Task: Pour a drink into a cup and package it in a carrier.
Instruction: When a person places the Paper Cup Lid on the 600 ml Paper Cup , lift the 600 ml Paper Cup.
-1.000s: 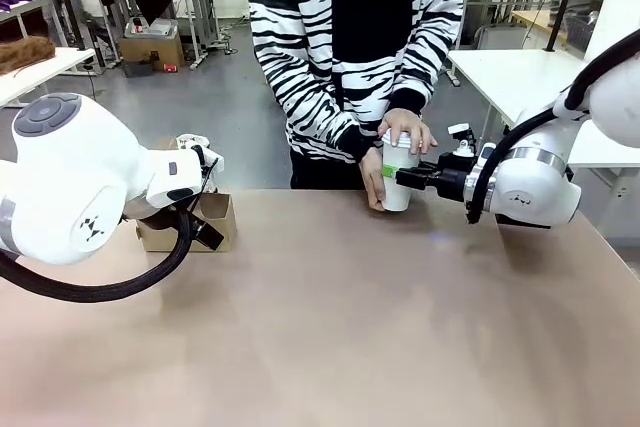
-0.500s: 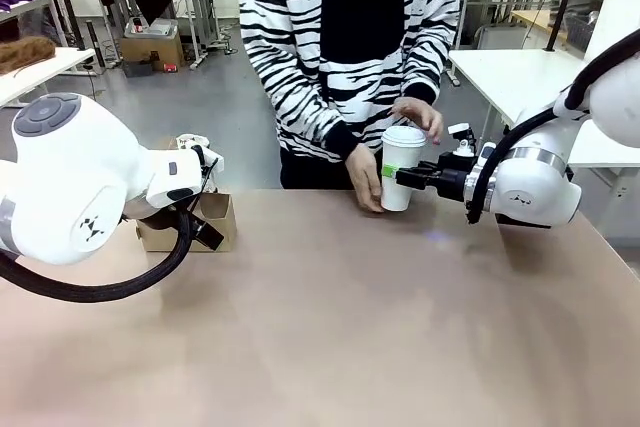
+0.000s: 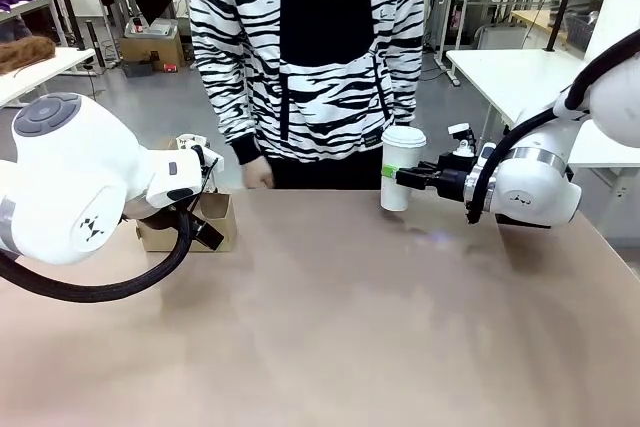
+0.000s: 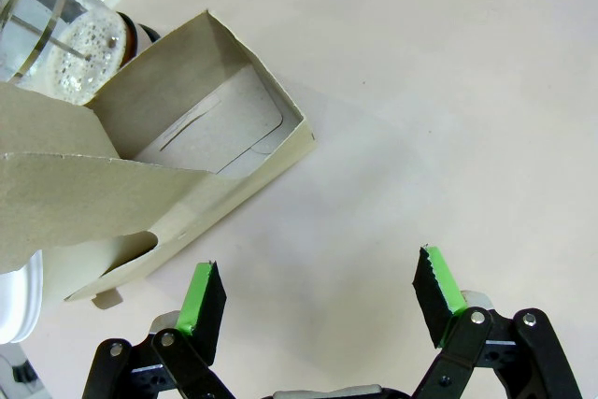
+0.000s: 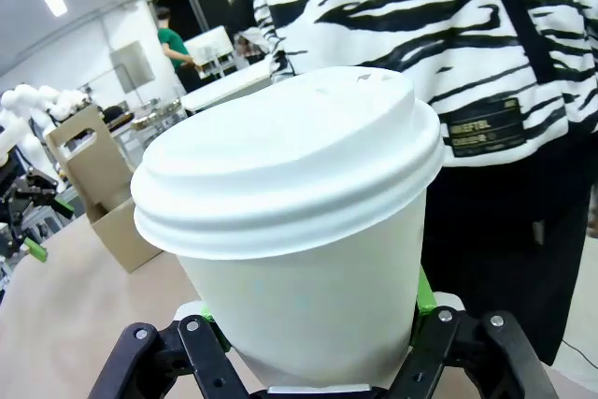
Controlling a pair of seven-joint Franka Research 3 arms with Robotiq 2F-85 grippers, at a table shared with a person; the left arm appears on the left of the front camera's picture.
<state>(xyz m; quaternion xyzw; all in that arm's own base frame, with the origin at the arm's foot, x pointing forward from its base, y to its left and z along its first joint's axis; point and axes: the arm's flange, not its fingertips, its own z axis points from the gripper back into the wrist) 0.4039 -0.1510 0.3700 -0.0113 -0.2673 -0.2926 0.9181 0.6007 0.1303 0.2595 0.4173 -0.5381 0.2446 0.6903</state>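
Cup (image 3: 401, 169), plain white paper with a domed white lid, stands upright near the far edge of the worktop (image 3: 330, 327), to the right of centre. It carries no print that we can see. The right gripper (image 3: 399, 179) is closed around its lower half, green pads pressed to either side of the cup wall. We cannot tell whether the base rests on the worktop or sits just above it.

In the right wrist view the cup (image 5: 299, 231) is very close, and the gripper (image 5: 313, 324) clasps it from below. Behind it, a small dark label (image 5: 484, 126) with gold lettering sits on the person's striped top. We cannot read the lettering.

A second ago both of the person's hands were on the cup, one pressing the lid. Now they are off it. The person (image 3: 300, 47) has stepped toward picture left, and one hand (image 3: 258, 174) hangs at the far edge, well apart from the cup. The cup and both arms have not moved.

The right arm reaches in level from the right, its gripper pointing sideways toward the middle. The left arm bulks at the left, wrist bent down beside the carrier (image 3: 200, 222), a brown, unprinted cardboard box.

From the left wrist we see the left gripper (image 4: 320, 282) spread wide above bare worktop, holding nothing. The carrier (image 4: 187, 147) lies just beside it, and a glass jug (image 4: 51, 39) stands behind the carrier.
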